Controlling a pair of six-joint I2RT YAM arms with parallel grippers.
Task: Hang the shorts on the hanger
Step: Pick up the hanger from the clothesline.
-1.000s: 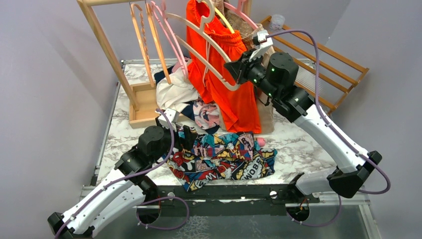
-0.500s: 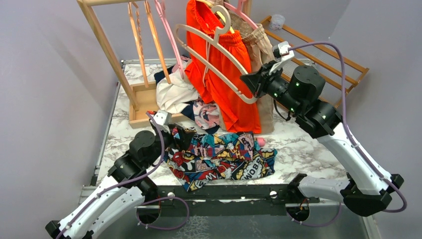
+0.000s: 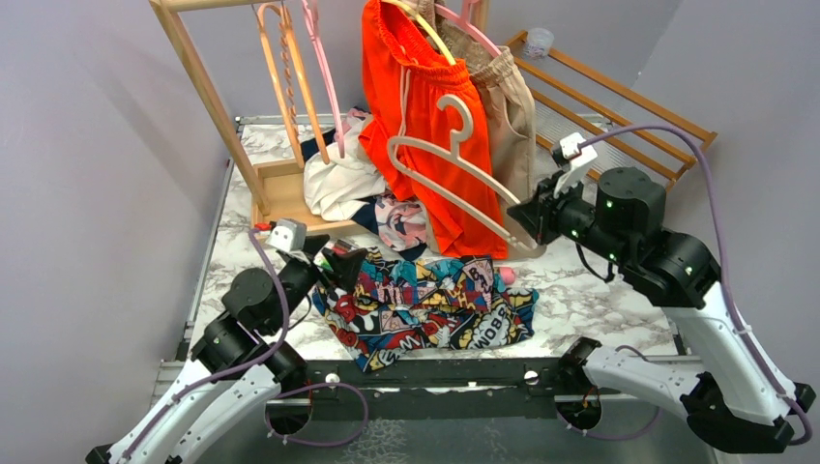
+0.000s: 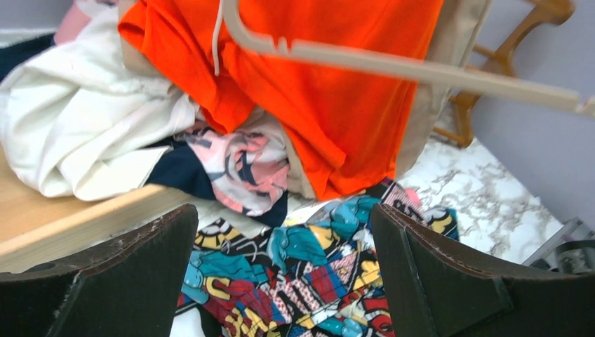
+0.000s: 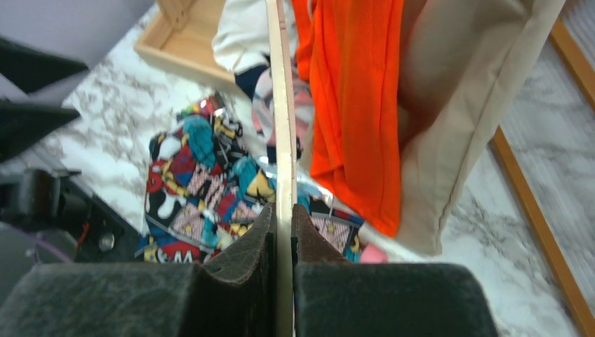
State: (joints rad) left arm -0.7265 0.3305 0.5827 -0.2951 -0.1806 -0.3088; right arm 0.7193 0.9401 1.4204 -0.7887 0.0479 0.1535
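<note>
The comic-print shorts are lying bunched up on the marble surface, near edge, between the two arms. The cream hanger is up in the air just beyond them, tilted, with its hook up in front of the orange shorts. The right hand is pinching the tip of one hanger arm. The left hand is spread wide well up in the air above the shorts' left edge. Beige shorts hang beside the orange ones.
</note>
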